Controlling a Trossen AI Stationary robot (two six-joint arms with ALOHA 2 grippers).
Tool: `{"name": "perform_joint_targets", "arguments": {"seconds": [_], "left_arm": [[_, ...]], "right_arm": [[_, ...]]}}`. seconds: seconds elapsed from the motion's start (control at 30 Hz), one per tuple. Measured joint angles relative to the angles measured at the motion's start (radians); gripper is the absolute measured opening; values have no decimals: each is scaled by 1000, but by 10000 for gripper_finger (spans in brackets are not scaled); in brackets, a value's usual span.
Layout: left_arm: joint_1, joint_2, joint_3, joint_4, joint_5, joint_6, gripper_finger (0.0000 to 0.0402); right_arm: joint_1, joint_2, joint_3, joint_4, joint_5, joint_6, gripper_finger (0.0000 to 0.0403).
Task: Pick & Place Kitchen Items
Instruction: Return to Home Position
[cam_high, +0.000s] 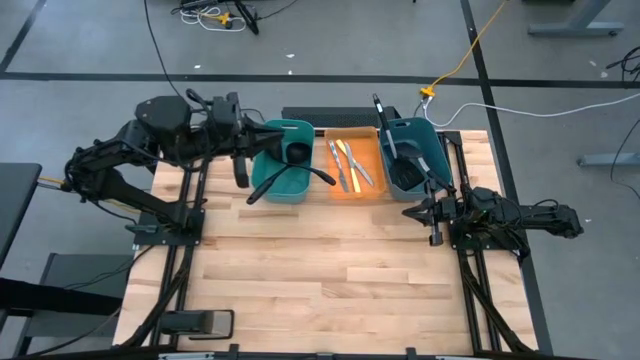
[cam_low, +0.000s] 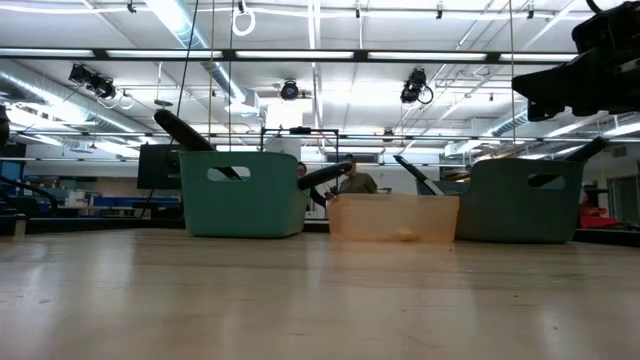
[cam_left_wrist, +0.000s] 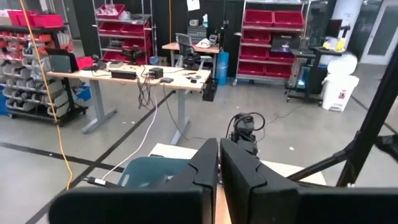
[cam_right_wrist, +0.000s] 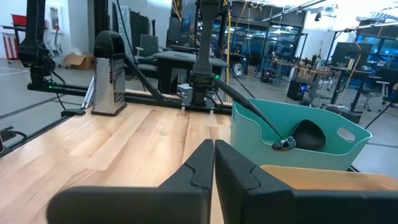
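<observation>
While the knives (cam_high: 350, 165) lie front to back in the orange tray (cam_high: 360, 193) at the worktop's (cam_high: 320, 270) rear edge, the left end effector (cam_left_wrist: 217, 167) hangs by the teal bin (cam_high: 305, 128) beside it, the right end effector (cam_right_wrist: 213, 163) nearer the front; both closed, empty.

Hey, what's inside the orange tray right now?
Several small knives lie close together in the orange tray, seen from above. Whether anything lies beneath them cannot be seen, and from the low view the tray's wall hides its contents.
</observation>
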Motion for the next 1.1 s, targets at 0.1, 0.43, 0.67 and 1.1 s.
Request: {"name": "perform_joint_targets", "arguments": {"seconds": [0.1, 0.43, 0.67, 1.1], "left_arm": [[0, 13, -3, -16, 2, 2, 22], [0, -140, -437, 451, 113, 42, 22], [20, -389, -821, 674, 201, -24, 22], [28, -863, -1296, 740, 358, 16, 22]], "right_arm": [[0, 0, 0, 0, 0, 0, 23], [0, 0, 0, 0, 0, 0, 23], [0, 0, 0, 1, 0, 0, 23], [0, 0, 0, 4, 0, 0, 23]]}}
